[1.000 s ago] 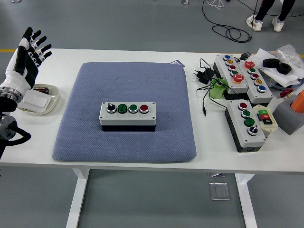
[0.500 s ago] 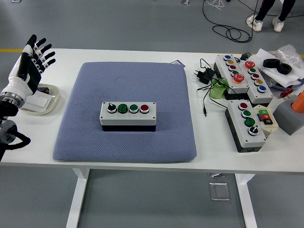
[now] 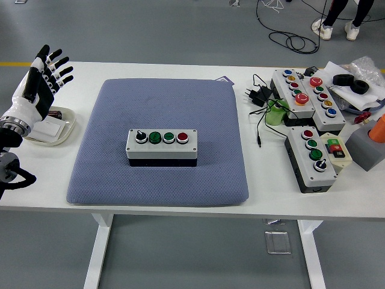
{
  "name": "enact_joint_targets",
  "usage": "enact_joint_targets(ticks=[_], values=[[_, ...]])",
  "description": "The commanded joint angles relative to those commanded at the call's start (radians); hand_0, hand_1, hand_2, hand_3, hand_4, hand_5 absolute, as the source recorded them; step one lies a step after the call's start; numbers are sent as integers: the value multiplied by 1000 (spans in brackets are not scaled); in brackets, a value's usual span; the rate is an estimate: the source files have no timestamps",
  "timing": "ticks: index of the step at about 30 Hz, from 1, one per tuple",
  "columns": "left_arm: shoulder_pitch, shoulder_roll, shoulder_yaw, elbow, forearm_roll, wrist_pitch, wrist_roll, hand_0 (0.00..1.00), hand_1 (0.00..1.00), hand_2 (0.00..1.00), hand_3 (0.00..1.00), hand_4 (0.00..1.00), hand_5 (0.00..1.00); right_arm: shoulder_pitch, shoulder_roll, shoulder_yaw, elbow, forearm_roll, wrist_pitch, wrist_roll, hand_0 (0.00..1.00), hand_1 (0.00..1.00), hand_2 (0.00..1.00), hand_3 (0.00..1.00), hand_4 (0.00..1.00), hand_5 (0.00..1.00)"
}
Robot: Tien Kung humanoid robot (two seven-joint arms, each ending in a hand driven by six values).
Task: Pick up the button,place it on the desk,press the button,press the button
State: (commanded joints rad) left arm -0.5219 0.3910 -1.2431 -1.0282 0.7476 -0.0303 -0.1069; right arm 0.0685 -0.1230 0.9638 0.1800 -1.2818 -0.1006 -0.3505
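Note:
A grey button box (image 3: 162, 146) with a black knob, two green buttons and a red button lies in the middle of the blue-grey pad (image 3: 108, 144). My left hand (image 3: 43, 78) is raised at the table's far left, well clear of the box, with its fingers spread and nothing in it. My right arm does not show.
A white dish (image 3: 65, 129) with a card sits under my left hand. At the right stand more button boxes (image 3: 310, 158) (image 3: 304, 96), a black adapter with cable (image 3: 257, 96), a green cup (image 3: 275, 114) and an orange object on a grey block (image 3: 368, 144). A person's feet show at the top right.
My left hand has drifted slightly to the right and its fingers are spread as before. The button box has not moved.

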Motion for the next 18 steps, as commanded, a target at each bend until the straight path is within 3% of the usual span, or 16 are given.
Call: enact_joint_targets(ticks=[18], values=[[-1,5,-7,19,-9,-8,-5,863,898,925,942,747,998,2,-1,-3,0,3,0,1,642,452,617,560,306,214]])
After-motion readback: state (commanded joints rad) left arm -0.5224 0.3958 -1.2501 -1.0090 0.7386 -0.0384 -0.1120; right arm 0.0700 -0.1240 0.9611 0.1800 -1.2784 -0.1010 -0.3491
